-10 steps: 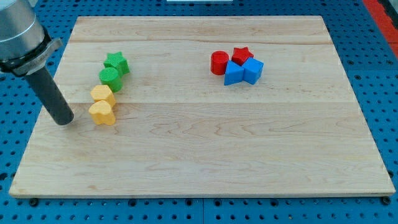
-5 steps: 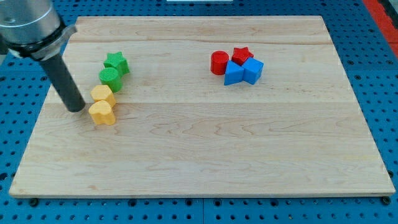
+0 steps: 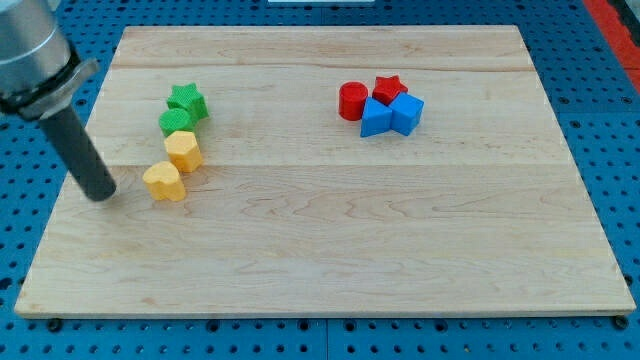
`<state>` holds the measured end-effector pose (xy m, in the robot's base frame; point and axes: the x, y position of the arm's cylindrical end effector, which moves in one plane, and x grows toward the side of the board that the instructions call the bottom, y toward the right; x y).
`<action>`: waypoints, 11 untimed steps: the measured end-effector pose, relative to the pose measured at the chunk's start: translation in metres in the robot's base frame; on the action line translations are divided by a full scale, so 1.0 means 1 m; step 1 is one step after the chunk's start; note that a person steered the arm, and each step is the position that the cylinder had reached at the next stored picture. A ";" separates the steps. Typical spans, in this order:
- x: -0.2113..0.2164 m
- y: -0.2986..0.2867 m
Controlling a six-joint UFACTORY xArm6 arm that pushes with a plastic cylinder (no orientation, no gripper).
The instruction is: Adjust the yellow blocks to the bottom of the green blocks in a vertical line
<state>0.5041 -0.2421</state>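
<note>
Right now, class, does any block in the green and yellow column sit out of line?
Yes: the lower yellow block sits towards the view's left of the upper yellow block, bending the column below the green blocks. My tip stands to its left.

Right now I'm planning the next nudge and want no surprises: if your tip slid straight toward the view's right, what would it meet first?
My tip would most likely meet the yellow heart-shaped block first; it lies just to the right, roughly level. Depth is hard to judge, so it might only clip its lower edge.
</note>
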 end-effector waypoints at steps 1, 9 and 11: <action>0.055 -0.006; -0.099 0.139; -0.101 0.102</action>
<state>0.4029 -0.1402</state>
